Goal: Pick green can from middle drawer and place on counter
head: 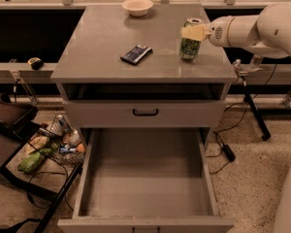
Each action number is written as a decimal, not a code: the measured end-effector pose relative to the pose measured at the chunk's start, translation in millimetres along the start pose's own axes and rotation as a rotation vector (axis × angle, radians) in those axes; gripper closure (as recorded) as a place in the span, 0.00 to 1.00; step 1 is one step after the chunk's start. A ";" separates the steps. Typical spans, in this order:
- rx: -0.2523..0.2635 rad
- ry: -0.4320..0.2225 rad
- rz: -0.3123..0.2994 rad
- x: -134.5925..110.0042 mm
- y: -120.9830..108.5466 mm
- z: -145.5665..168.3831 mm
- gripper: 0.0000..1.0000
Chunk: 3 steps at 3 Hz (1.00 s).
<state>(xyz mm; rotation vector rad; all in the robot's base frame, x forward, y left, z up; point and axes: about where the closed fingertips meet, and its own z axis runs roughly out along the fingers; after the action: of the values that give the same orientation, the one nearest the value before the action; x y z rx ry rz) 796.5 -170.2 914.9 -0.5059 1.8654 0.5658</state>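
Gripper (193, 32) apparently snug around green can (189, 50)

The grey table (106, 38) carries a pale bowl (137, 6) at its back edge, a dark packet (136, 54) near the middle, and the can (189, 48) upright toward the right, jaws clasping its top.
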 end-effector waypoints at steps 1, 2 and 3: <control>0.053 -0.021 0.021 12.5 -18.3 6.7 1.00; 0.053 -0.021 0.021 9.2 -17.8 5.6 0.81; 0.053 -0.021 0.021 9.2 -17.8 5.6 0.58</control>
<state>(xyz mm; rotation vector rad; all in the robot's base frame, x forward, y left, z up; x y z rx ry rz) 807.9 -181.8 902.0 -0.4443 1.8627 0.5327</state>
